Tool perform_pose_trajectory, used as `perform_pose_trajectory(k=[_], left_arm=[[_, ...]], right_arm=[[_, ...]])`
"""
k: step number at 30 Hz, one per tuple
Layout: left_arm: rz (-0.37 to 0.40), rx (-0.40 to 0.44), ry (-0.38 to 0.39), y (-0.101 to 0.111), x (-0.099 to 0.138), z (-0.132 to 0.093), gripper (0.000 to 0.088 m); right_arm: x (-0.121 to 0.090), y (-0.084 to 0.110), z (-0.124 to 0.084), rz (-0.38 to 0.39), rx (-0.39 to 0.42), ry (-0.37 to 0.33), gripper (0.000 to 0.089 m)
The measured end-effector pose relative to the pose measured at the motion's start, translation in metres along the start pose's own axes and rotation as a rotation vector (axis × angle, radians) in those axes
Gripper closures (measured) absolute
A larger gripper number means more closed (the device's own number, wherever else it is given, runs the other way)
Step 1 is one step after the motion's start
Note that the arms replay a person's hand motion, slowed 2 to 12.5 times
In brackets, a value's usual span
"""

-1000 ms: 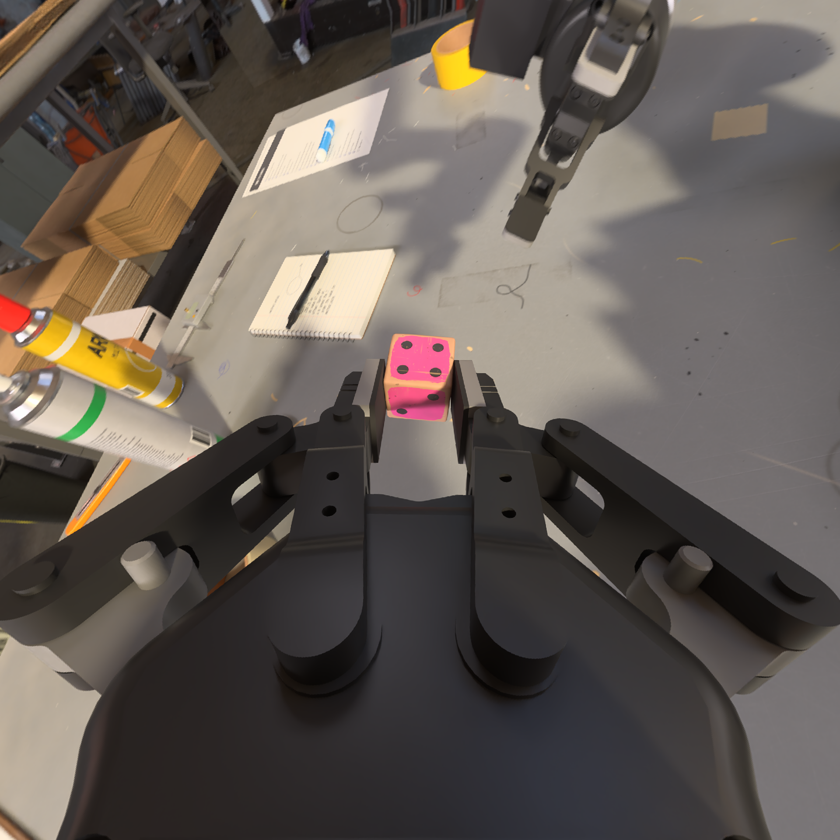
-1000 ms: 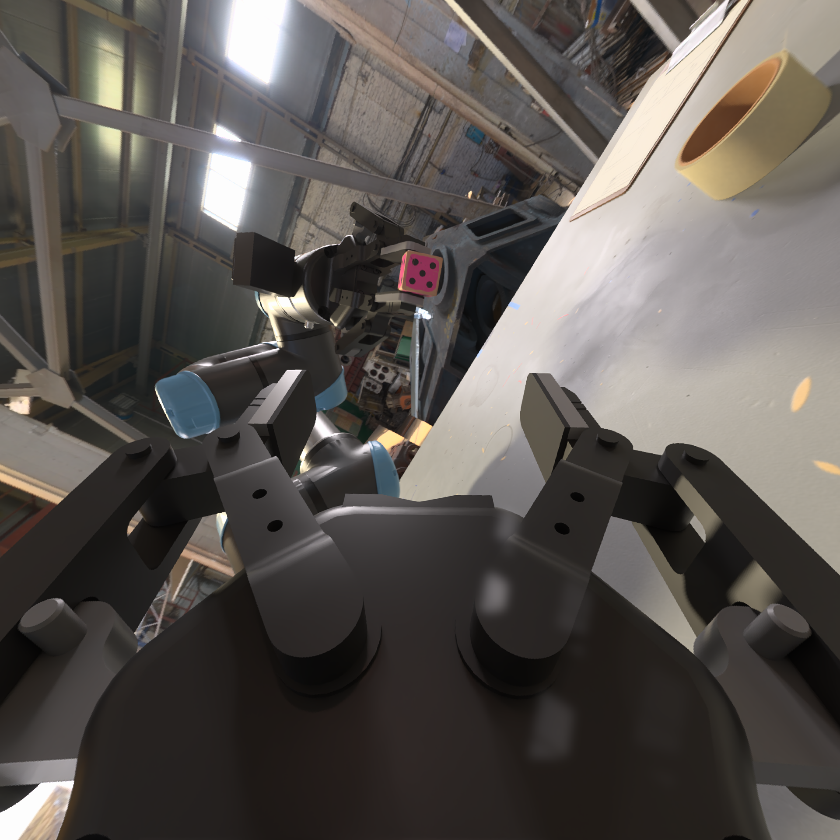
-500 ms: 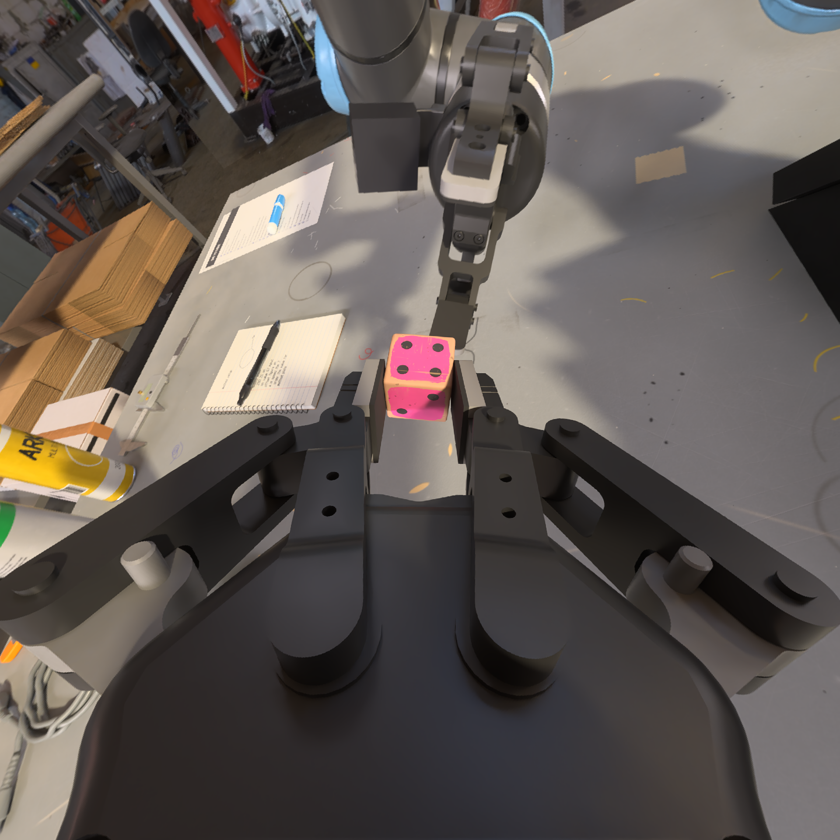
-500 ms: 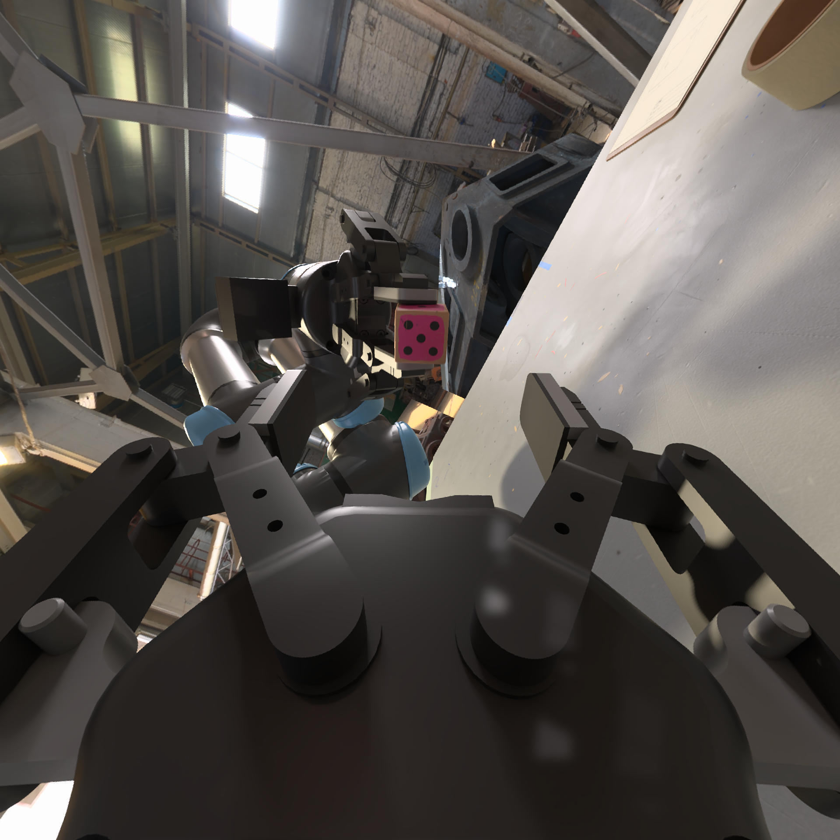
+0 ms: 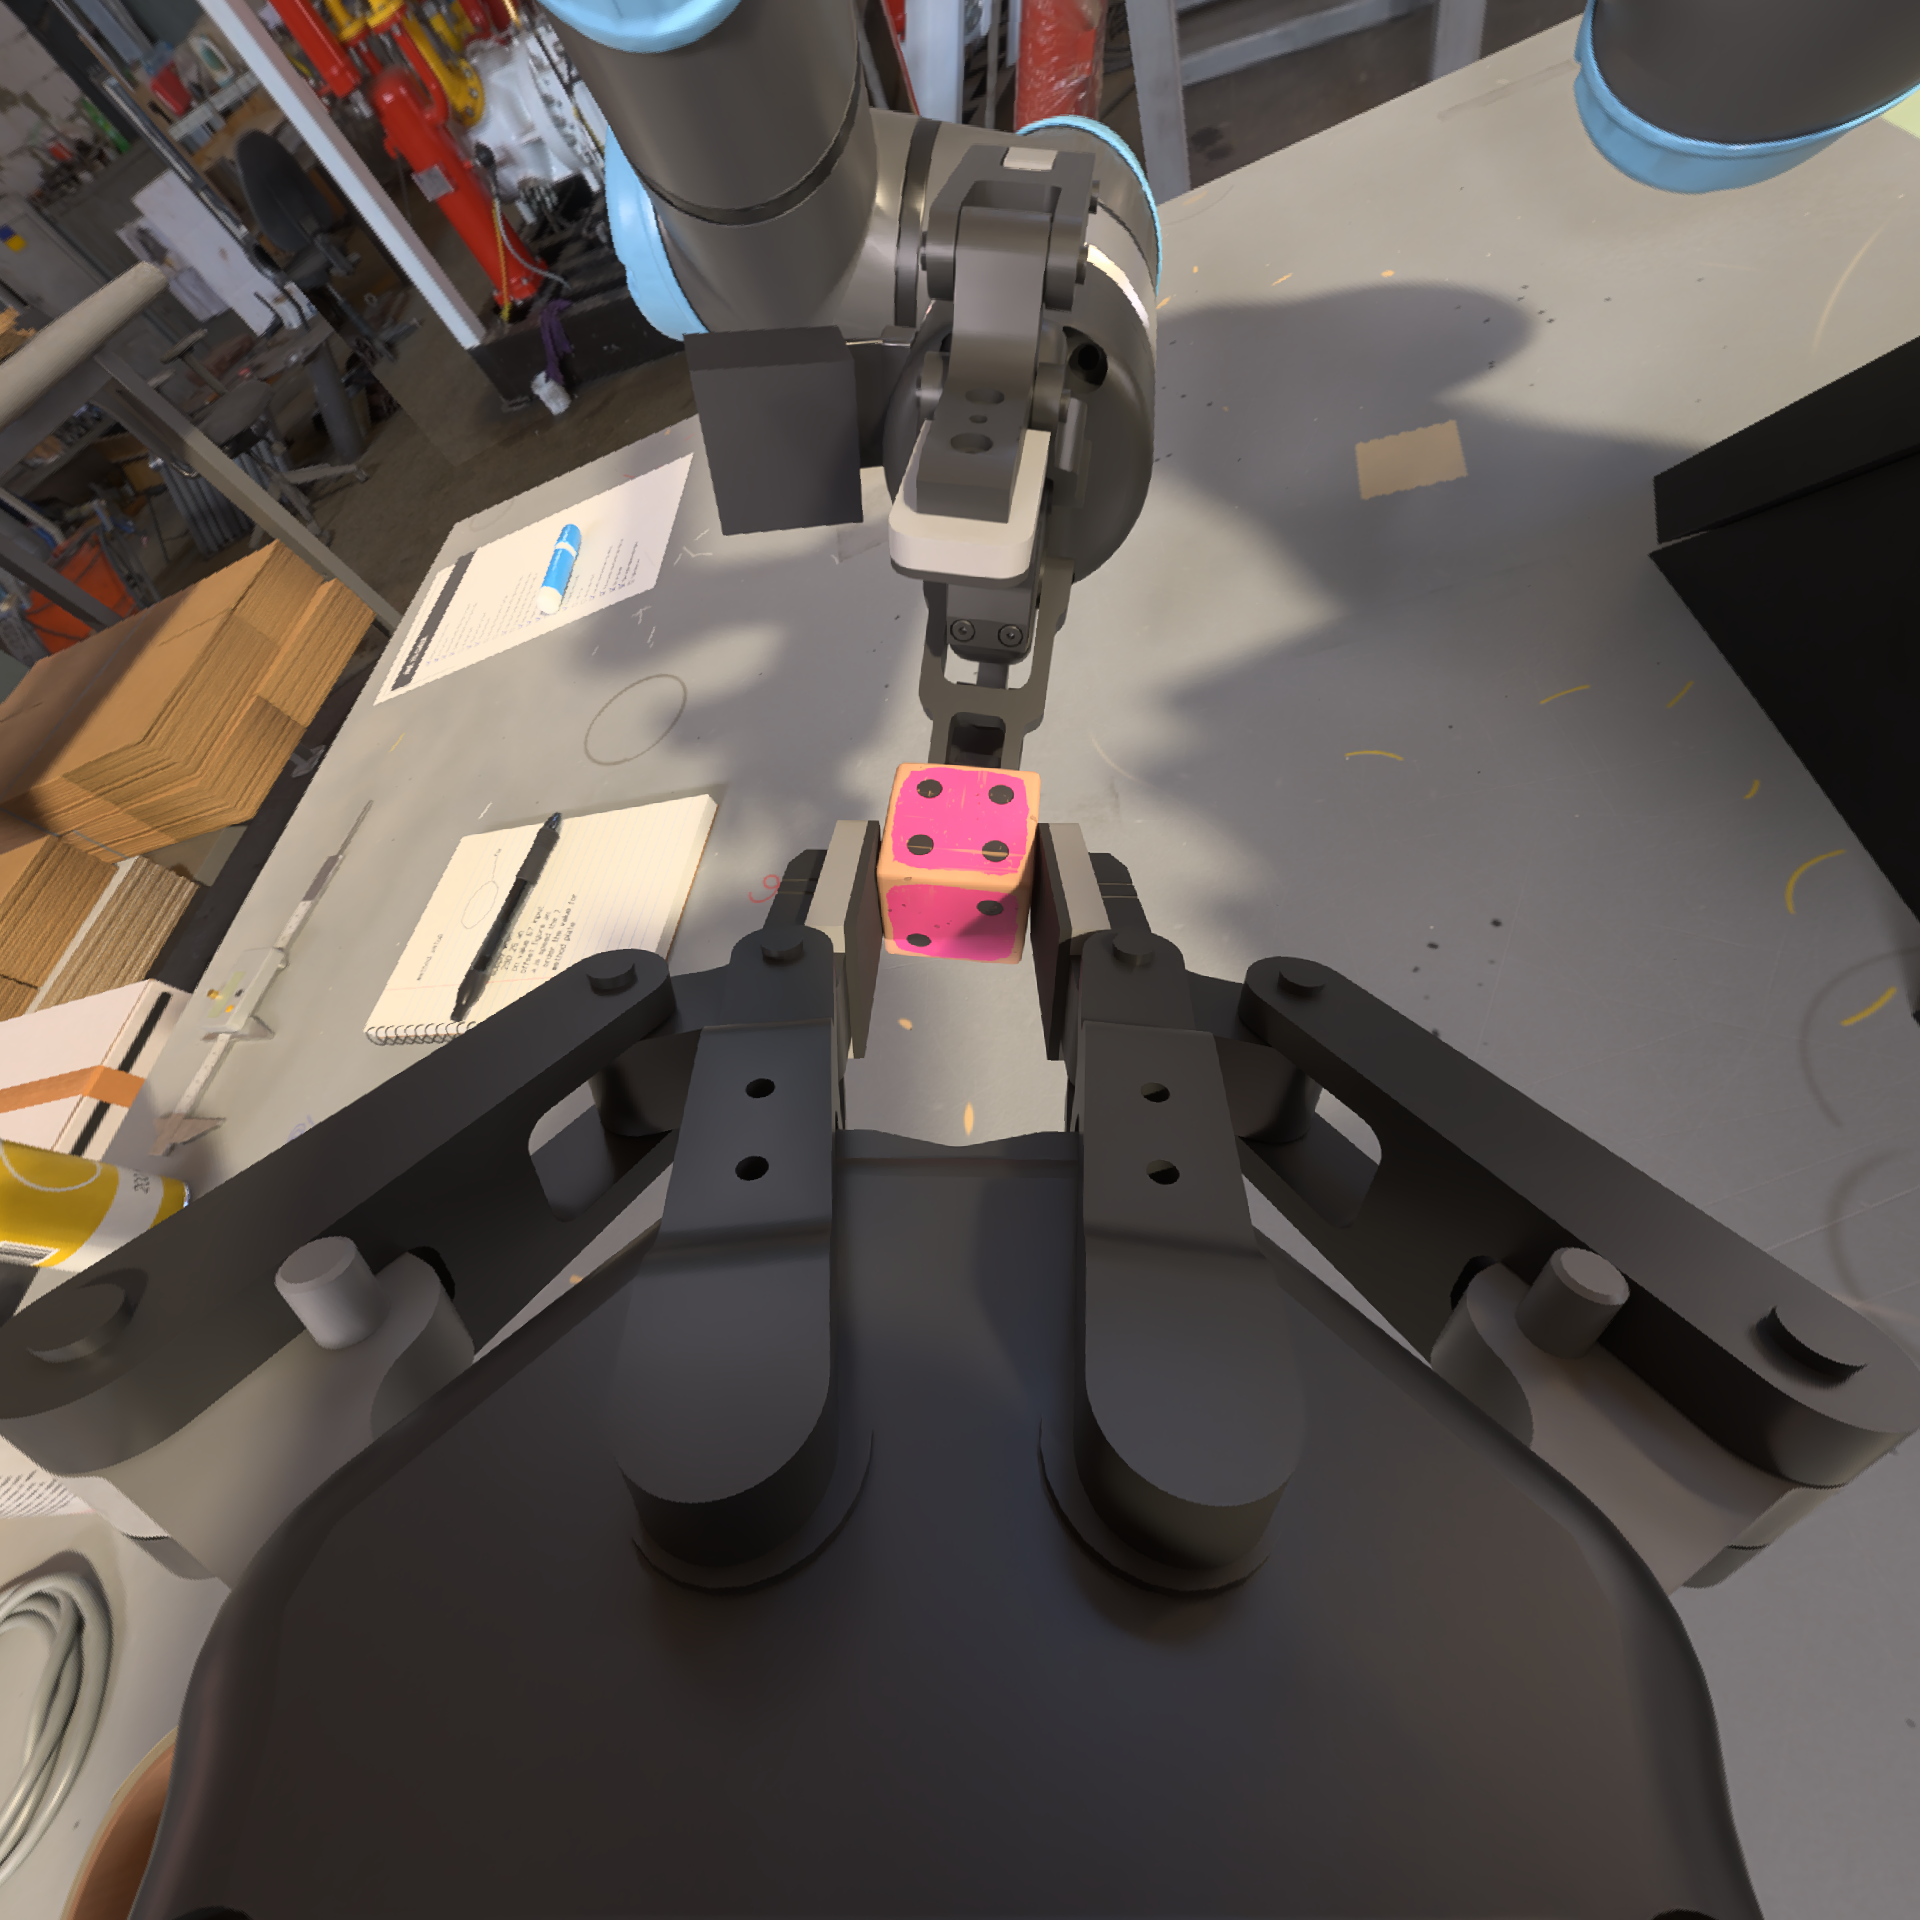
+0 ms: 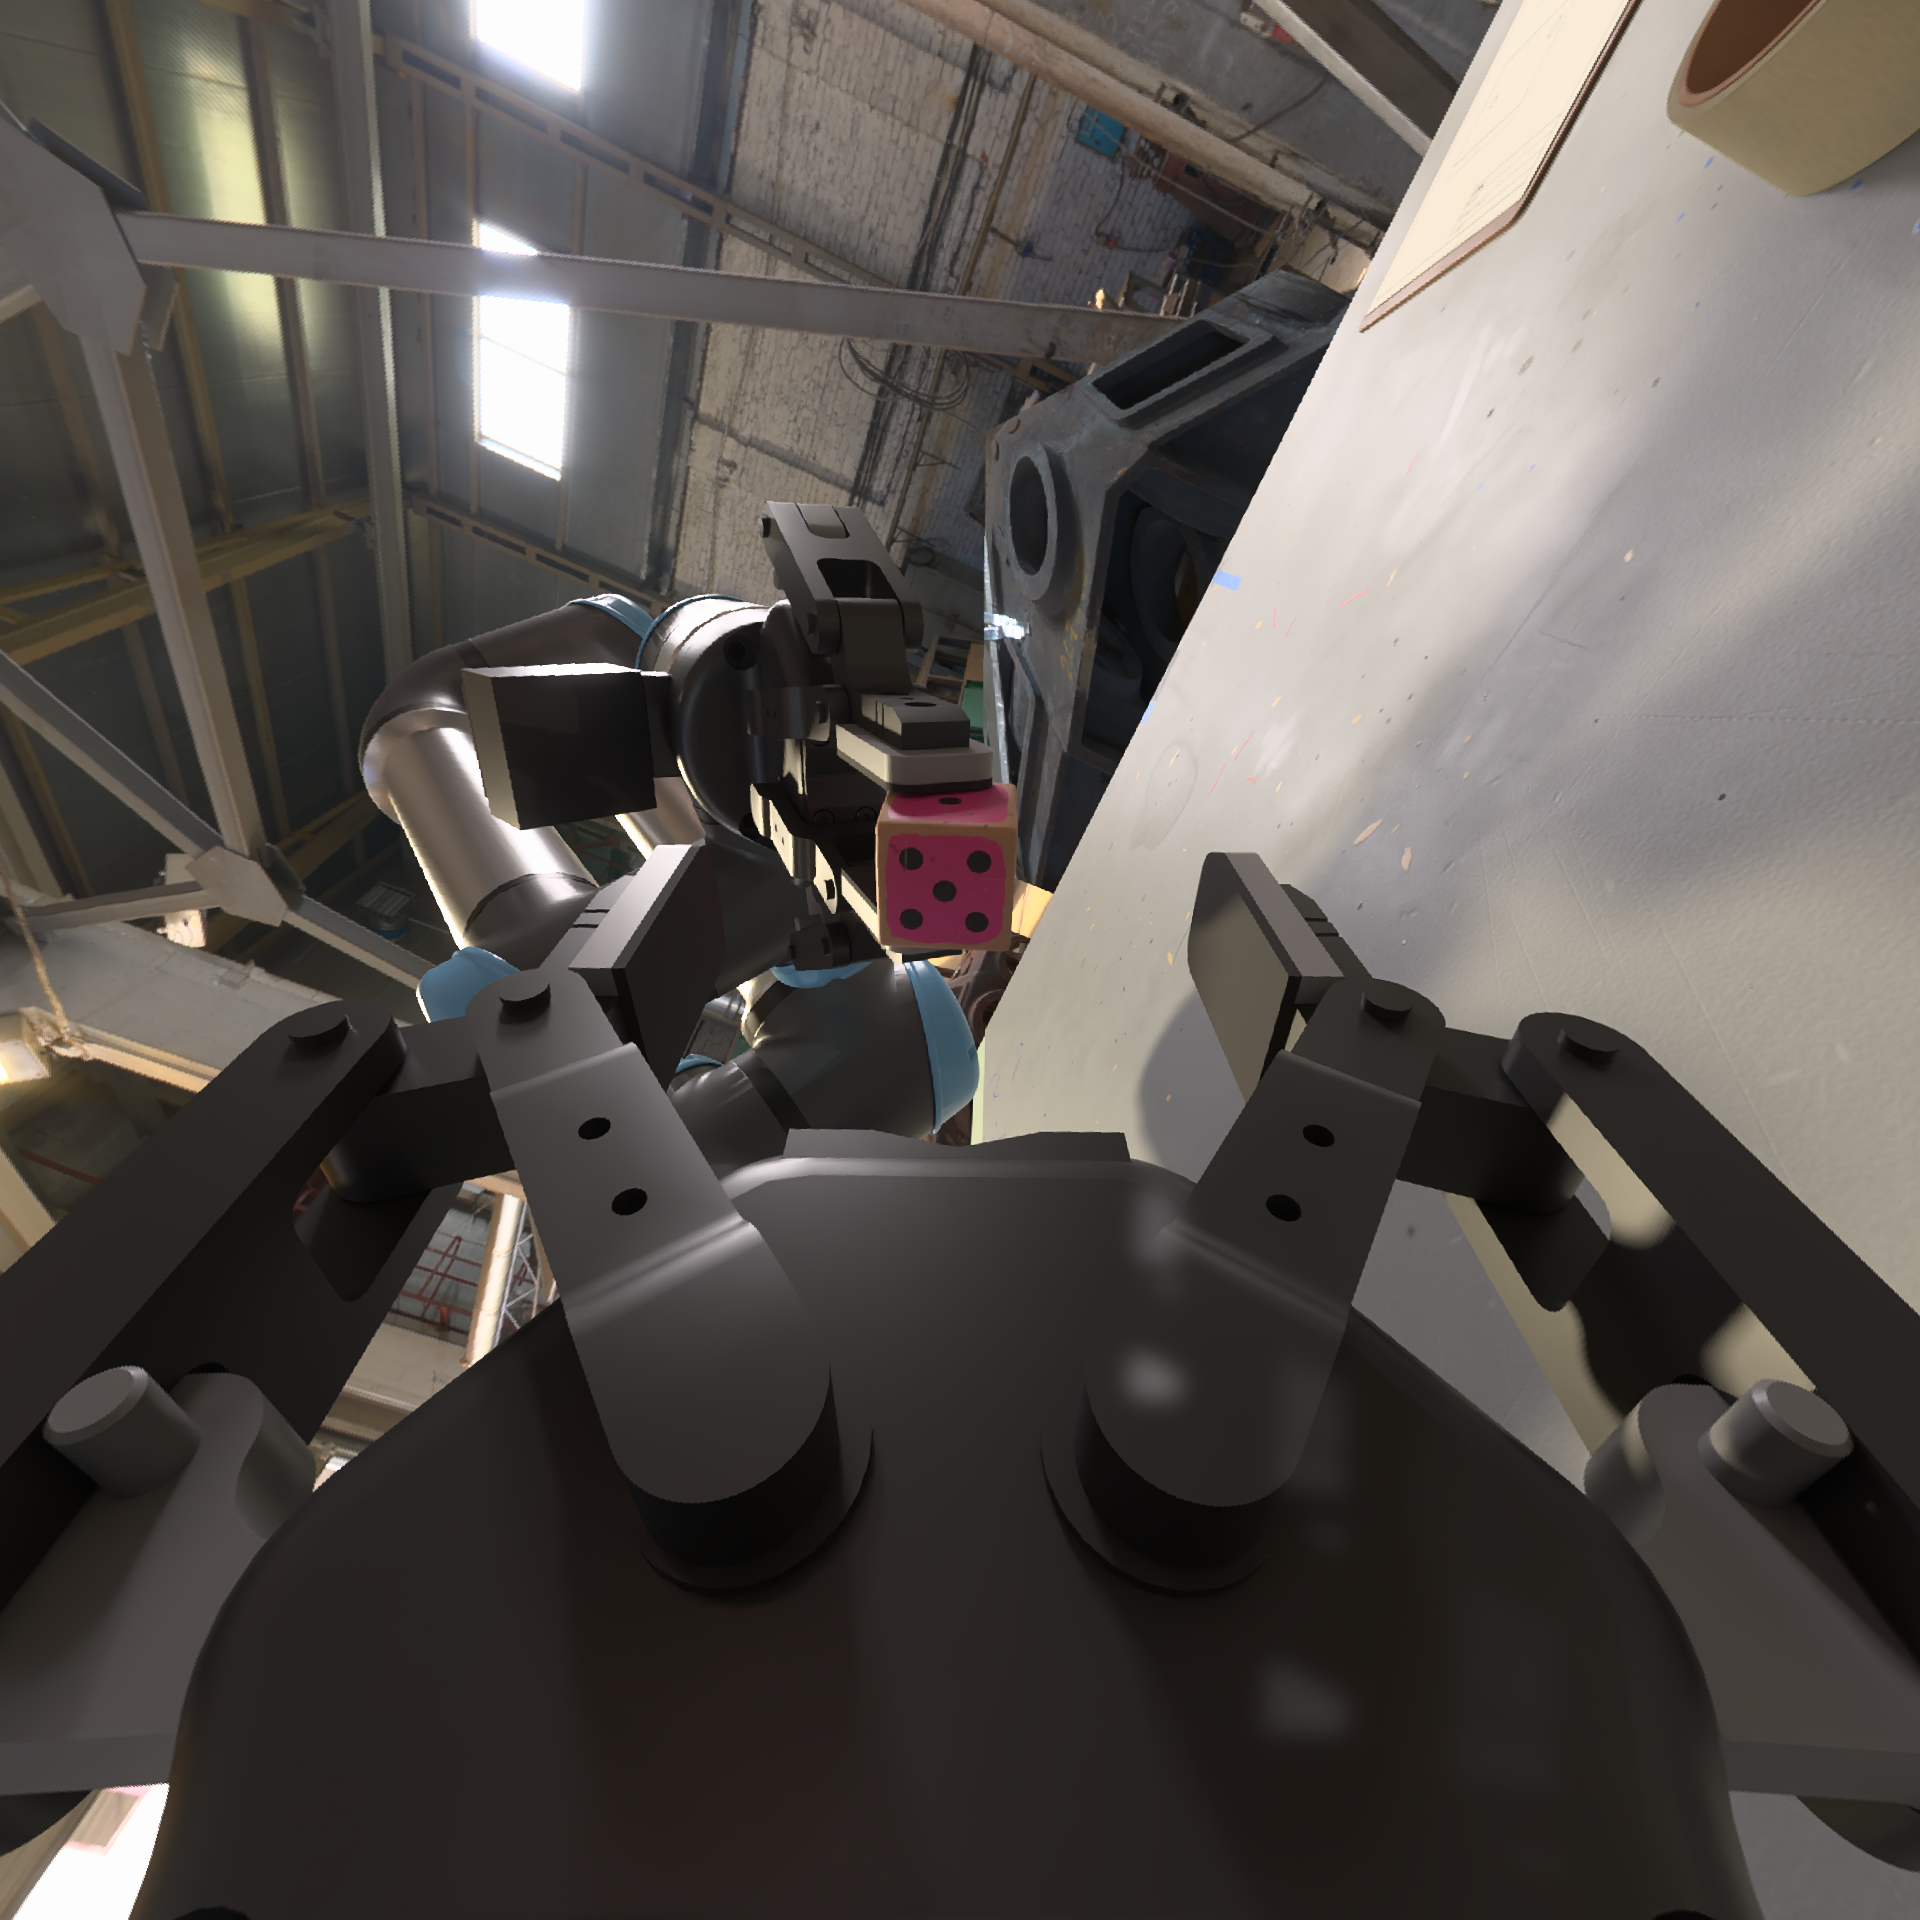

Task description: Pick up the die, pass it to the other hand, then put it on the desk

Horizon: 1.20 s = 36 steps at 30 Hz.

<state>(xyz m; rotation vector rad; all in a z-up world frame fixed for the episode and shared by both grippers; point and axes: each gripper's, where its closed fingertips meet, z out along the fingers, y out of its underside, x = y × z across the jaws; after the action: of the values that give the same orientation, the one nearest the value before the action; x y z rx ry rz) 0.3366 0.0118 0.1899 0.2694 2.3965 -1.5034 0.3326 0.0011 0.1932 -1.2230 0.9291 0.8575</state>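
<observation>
The die is pink with black dots and tan edges. My left gripper is shut on the die and holds it in the air above the grey desk. My right gripper is open and empty. It faces the die, which sits just beyond and between its fingertips. In the left wrist view the right gripper shows edge-on right behind the die. In the right wrist view the left gripper shows holding the die from the far side.
On the desk at the left lie a notepad with a pen, a printed sheet with a blue marker and a caliper. A yellow spray can and cardboard boxes are further left. A black box stands right. A tape roll lies beyond.
The two grippers have come closer together. The right gripper, still open, now sits right at the die that the left gripper holds up.
</observation>
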Motion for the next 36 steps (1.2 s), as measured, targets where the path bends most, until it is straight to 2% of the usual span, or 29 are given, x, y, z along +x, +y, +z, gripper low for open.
perform_pose_trajectory(k=[12,24,29,35,36], left_arm=[[-0.005,0.022,0.021,-0.004,0.004,0.011,0.0620],[0.007,0.016,0.023,-0.005,0.006,0.018,0.0620],[0.010,0.012,0.026,-0.005,0.007,0.021,0.0620],[0.014,0.010,0.021,-0.007,0.007,0.023,0.0620],[0.014,0.010,0.020,-0.007,0.007,0.024,0.0621]], right_arm=[[0.003,0.002,-0.003,0.005,0.001,0.012,0.0140],[0.003,0.004,-0.003,0.011,-0.003,-0.008,0.0295],[0.001,0.005,-0.003,0.011,-0.008,-0.028,0.0425],[0.000,0.005,-0.004,0.009,-0.014,-0.046,0.0632],[0.000,0.005,-0.005,0.011,-0.014,-0.046,0.0636]])
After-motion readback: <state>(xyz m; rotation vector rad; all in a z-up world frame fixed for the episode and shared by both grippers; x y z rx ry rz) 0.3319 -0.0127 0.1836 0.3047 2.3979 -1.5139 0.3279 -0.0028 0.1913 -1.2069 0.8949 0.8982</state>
